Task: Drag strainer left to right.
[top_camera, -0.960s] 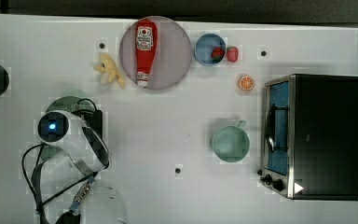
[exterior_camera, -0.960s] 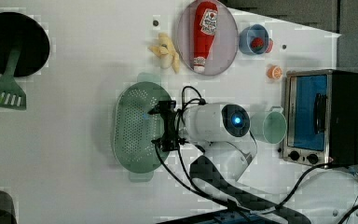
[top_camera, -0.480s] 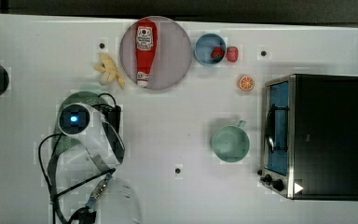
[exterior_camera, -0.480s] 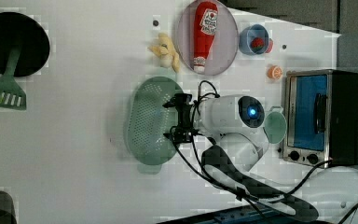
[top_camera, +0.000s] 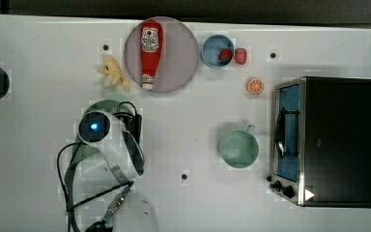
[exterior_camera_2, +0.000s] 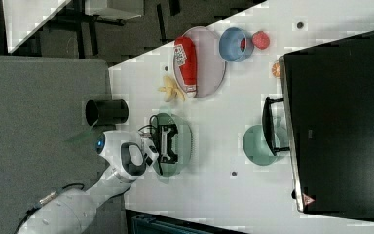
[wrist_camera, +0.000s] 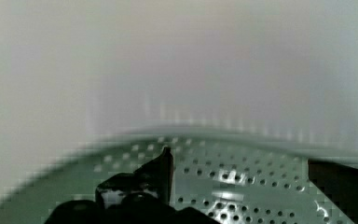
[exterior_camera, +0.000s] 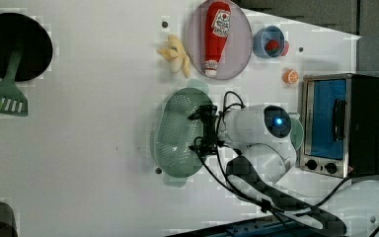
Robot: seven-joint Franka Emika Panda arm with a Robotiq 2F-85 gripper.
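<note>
1. The white table [top_camera: 38, 193] bears everything. In the right view a grey floor and dark furniture lie beyond its far edge.
2. The toaster oven [top_camera: 338, 140], black with a blue glass door, stands at the top view's right, its door facing the table's middle.
3. The robot arm [exterior_camera: 256, 143], white with black cables, reaches in from the left view's bottom edge; a blue light glows on its wrist.
4. The strainer [exterior_camera: 180, 131] lies flat on the table near the middle of the left view, just below the plate and the banana. Its long axis runs up and down in the left view, rounded ends toward the top and the bottom, holed bottom facing up to the camera. In the top view it is mostly hidden under the arm, left of the middle.
5. The plate [top_camera: 178, 53], greyish-pink, carries a red ketchup bottle [top_camera: 149, 50] lying with its cap toward the table's middle.
6. The mug [top_camera: 239, 149], mint green, stands well to the strainer's right in the top view, near the oven door.
7. The gripper [exterior_camera: 203, 129] hangs inside the strainer at the rim nearest the arm. In the wrist view its two dark fingers [wrist_camera: 154, 175] stand wide apart over the holed floor, clasping nothing.
8. A blue bowl [top_camera: 217, 50], a peeled banana [top_camera: 113, 72] and an orange slice [top_camera: 255, 86] lie near the plate.
</note>
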